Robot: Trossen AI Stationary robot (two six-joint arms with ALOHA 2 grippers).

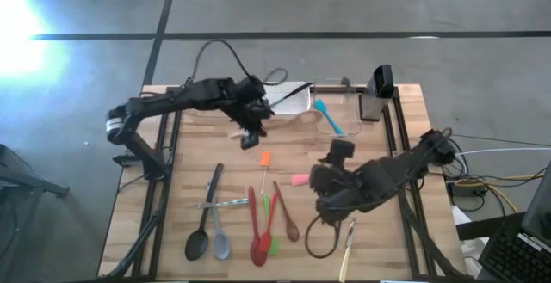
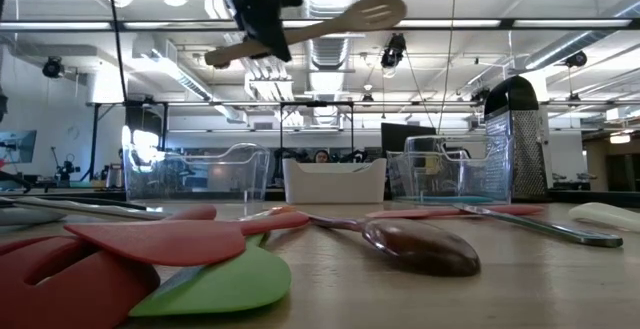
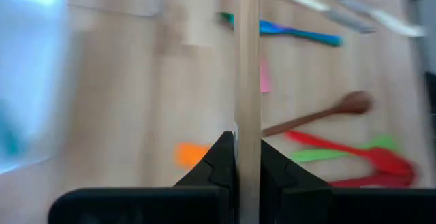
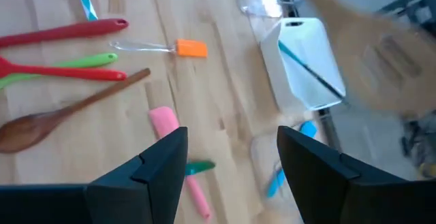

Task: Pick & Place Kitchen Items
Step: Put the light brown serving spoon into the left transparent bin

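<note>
Transport step: left gripper (image 1: 250, 133), fingers clamped on wooden spatula (image 2: 330, 24), holds it above the table (image 1: 189, 163) (right gripper (image 4: 231, 159) idle, fingers apart); next needs lowering into a tub (image 1: 293, 101).

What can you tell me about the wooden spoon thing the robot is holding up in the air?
The slotted wooden spatula is pale, plain wood with a long flat handle and a rounded head with slots cut through it. The left gripper has shut on its handle and holds it in the air above the table, clear of the utensils below. It hangs tilted, head higher than the handle end. Only the gripper's fingers touch it.
</note>
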